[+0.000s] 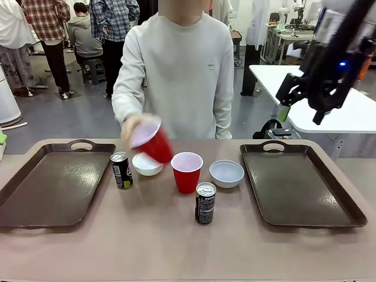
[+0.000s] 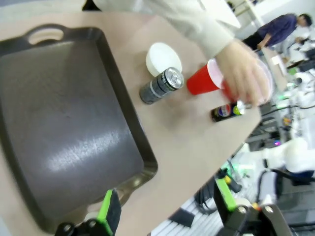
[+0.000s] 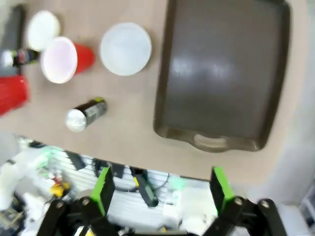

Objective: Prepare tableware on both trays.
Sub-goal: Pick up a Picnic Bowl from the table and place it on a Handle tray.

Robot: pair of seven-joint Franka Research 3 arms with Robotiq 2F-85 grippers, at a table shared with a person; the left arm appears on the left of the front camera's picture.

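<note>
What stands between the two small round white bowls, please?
An upright red plastic cup with white inside stands between the left bowl and right bowl, in the front view.

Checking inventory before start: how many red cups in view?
2. Upright red cup mid-table, left of a white bowl; tilted red cup in the person's hand.

**Beyond the tableware**

You're looking across a tan table (image 1: 176, 247) at a person in a pale sweatshirt (image 1: 188, 76) on its far side. Behind them you'll see a white table (image 1: 352, 114) at right and bystanders in plaid shirts (image 1: 44, 17) at left.
</note>
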